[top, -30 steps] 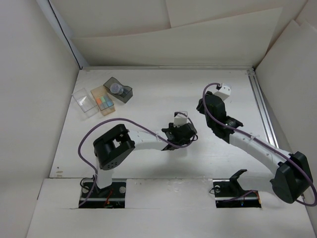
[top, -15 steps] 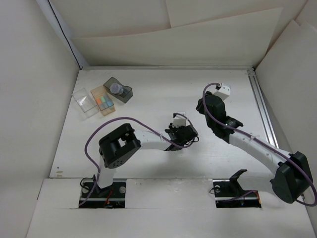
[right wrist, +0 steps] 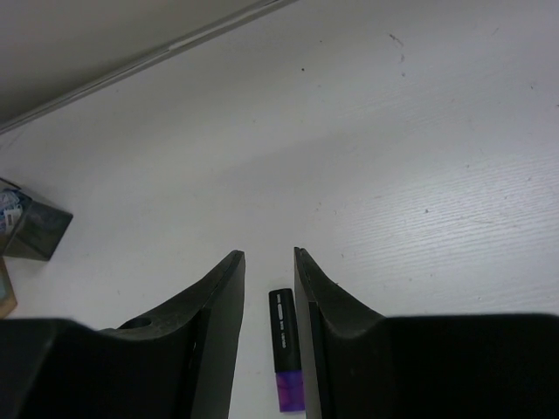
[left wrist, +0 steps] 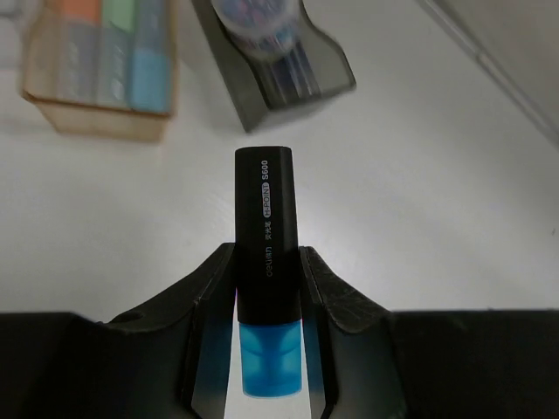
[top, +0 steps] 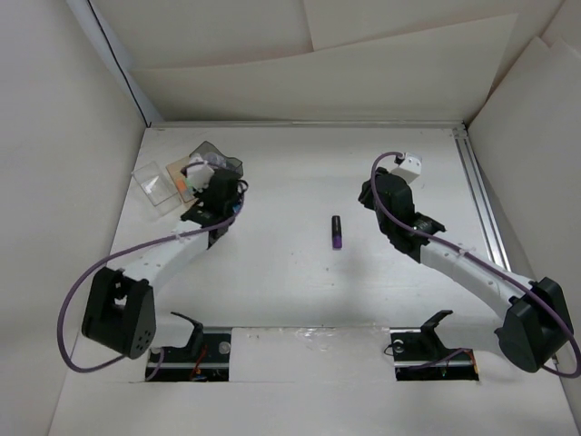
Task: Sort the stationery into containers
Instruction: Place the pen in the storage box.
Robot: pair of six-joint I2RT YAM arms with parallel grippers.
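My left gripper (top: 218, 188) (left wrist: 266, 253) is shut on a black marker with a cyan end (left wrist: 265, 253), held just short of the containers at the back left. The marker's black tip points toward the smoky dark grey box (left wrist: 288, 65) (top: 225, 163), which holds a round grey piece (left wrist: 253, 13). The amber box (left wrist: 100, 78) (top: 182, 174) holds orange, green and blue markers. The clear box (top: 154, 186) stands furthest left. A black marker with a purple end (top: 337, 232) (right wrist: 286, 349) lies mid-table. My right gripper (top: 374, 198) (right wrist: 269, 255) hovers part open behind it and to its right, holding nothing.
White walls enclose the table on three sides. A metal rail (top: 479, 195) runs along the right edge. The left arm's purple cable (top: 109, 272) loops over the table's left side. The dark grey box (right wrist: 35, 229) shows at the left edge of the right wrist view.
The left arm swung from the table's middle to the containers at the back left, carrying the cyan-ended marker. The purple-ended marker is now uncovered. The right arm has not moved.
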